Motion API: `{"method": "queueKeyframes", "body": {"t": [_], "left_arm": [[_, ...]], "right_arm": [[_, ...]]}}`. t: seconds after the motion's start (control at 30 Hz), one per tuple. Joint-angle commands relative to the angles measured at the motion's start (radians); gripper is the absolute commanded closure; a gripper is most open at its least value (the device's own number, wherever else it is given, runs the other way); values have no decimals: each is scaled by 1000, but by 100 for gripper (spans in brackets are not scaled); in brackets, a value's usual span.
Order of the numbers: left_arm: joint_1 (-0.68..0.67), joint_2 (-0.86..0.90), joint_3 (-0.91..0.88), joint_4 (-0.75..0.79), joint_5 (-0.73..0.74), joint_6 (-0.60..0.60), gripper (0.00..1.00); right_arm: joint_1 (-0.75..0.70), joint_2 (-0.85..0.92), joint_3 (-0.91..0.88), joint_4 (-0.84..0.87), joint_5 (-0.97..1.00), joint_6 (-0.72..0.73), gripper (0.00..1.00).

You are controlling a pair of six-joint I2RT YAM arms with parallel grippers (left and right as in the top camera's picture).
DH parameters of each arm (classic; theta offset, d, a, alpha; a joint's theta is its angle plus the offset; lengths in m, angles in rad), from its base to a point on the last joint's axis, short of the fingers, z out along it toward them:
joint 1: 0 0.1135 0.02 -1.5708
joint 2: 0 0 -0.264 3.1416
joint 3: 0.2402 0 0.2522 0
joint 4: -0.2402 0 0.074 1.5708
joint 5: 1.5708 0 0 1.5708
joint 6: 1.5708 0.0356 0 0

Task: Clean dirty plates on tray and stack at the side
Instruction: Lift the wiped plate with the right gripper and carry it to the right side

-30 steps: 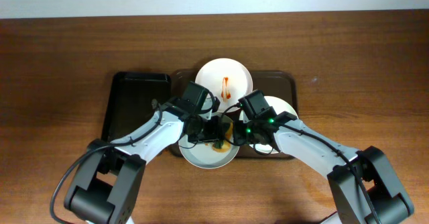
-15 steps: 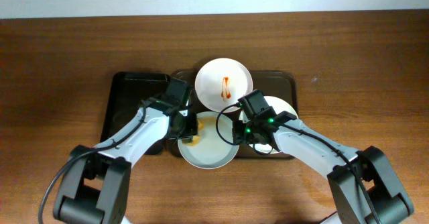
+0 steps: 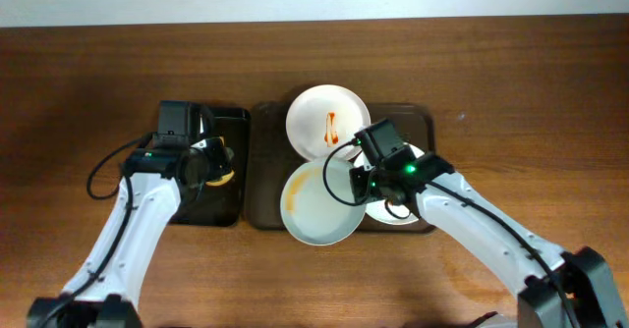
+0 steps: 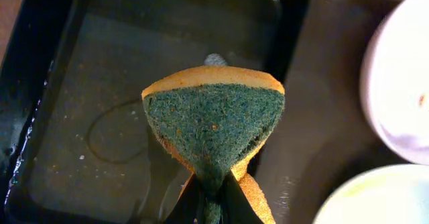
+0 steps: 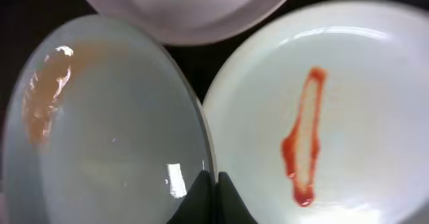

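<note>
My right gripper is shut on the rim of a white plate that bears a faint orange smear near its left edge. A second plate with a red sauce streak lies at the back of the brown tray. A third plate with a red streak lies under my right arm. My left gripper is shut on a yellow sponge with a green scouring face, held over the black tray.
The black tray stands against the brown tray's left side and looks wet inside. Wooden table surrounds both trays. A pale wall edge runs along the back.
My left arm has swung left with the sponge, from the front plate to over the black tray. My right gripper has shifted the held plate slightly right and up.
</note>
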Motion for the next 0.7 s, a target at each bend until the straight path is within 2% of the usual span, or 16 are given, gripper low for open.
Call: {"method": "queueKeyframes", "body": {"t": [0.0, 0.1, 0.23, 0.37, 0.53, 0.67], "left_arm": [[14, 72, 1, 14, -11, 20, 100], [14, 106, 1, 23, -11, 20, 100], [14, 114, 1, 23, -11, 20, 100], [14, 114, 1, 22, -10, 20, 100], [14, 114, 1, 22, -10, 20, 100], [14, 114, 1, 22, -10, 20, 100]], "right_arm": [[18, -30, 74, -64, 154, -71, 96], [78, -30, 126, -126, 321, -103, 96], [117, -27, 126, -158, 327, -96, 96], [116, -16, 122, -217, 245, -55, 96], [117, -19, 152, -190, 417, -58, 96], [145, -20, 243, -180, 504, -134, 96]]}}
